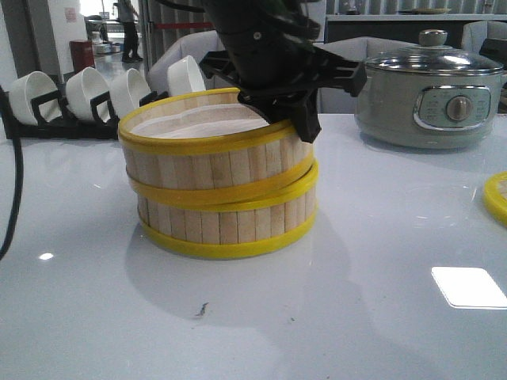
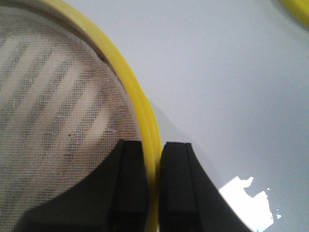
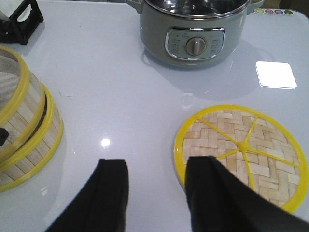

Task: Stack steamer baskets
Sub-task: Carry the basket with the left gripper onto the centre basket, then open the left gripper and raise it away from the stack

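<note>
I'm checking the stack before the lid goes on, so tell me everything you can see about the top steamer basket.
The top steamer basket is round and shallow, with a wall of pale upright bamboo slats between yellow rims and a white mesh liner inside. It sits on the lower basket but tilted, its right side raised, not seated flush. The left gripper pinches its rim, one finger inside, one outside. The woven lid lies apart on the table, in front of the open right gripper.
</note>
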`<state>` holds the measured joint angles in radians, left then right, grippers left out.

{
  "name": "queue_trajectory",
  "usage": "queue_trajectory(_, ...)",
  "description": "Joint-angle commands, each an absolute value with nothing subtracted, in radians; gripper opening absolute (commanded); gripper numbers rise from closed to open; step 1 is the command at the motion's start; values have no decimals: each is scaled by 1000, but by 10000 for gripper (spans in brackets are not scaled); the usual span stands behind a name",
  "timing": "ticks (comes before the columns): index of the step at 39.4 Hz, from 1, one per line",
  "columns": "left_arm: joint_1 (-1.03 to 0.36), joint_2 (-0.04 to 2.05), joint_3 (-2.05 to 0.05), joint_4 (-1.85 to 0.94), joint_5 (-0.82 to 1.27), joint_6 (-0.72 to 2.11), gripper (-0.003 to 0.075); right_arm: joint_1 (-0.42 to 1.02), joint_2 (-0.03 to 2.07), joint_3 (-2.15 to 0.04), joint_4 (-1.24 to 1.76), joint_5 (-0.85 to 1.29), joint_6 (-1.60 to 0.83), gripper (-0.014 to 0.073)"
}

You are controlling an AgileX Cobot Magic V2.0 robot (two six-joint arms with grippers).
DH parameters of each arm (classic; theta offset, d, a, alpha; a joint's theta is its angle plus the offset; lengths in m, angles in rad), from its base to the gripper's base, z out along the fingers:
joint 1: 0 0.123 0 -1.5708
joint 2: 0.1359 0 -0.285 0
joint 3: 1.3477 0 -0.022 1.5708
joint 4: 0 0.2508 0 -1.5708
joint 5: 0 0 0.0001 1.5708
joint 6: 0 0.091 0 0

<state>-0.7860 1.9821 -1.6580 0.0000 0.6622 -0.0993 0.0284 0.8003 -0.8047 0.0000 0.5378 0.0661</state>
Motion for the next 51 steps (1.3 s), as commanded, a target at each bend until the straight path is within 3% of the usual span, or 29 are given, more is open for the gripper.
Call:
queue_trajectory(1, -808, 1922, -1696, -15, 552, -98, 86, 29, 797, -840, -8, 461, 59, 393)
queue_trajectory(28, -815, 1946, -1698, -15, 565, -98, 97, 29, 797, -839, -8, 481, 59, 393)
queue_trajectory(33, -815, 1946, -1699, 0, 568, -98, 178, 29, 797, -839, -8, 481, 59, 393)
queue_trajectory(41, -815, 1944, -1749, 35, 606, -98, 397, 29, 797, -839, -8, 481, 59, 393)
queue_trajectory(51, -815, 1938, -1870, 80, 674, -98, 414, 29, 797, -839, -8, 481, 59, 393)
